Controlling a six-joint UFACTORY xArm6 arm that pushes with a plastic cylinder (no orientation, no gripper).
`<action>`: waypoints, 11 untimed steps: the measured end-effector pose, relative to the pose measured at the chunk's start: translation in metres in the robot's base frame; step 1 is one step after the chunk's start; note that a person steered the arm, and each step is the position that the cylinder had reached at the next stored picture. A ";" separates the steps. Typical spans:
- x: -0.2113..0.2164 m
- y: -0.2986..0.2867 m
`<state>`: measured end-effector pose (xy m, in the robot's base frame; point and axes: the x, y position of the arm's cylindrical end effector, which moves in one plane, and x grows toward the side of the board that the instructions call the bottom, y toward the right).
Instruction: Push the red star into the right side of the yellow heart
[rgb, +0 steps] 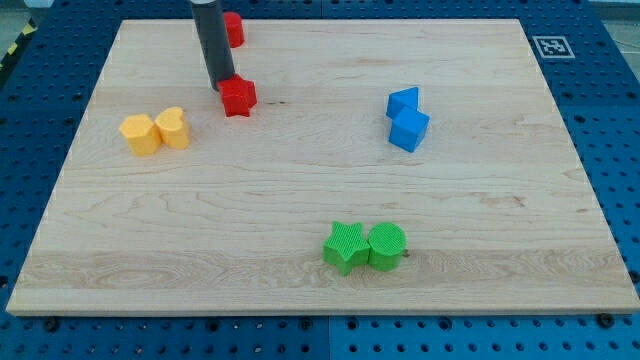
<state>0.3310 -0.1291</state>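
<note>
Descending near-upright from the view's top, the dark rod's tip (222, 87) touches the red star-shaped block (239, 97); it carries no fingers.

Block inventory on the table (300, 200), total eight:

- Red: two. One red star (238, 97); one red block (233, 28), partly hidden, shape not discernible.
- Yellow: two. One yellow heart (173, 127); one yellow hexagonal block (140, 134).
- Blue: two angular blocks, upper blue block (402, 102) and lower blue block (409, 129).
- Green: two. One green star (346, 247); one green cylinder (387, 246).

Rods: one, with one tip (221, 86).
</note>
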 end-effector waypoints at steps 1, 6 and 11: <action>-0.001 0.007; 0.035 0.037; 0.042 0.121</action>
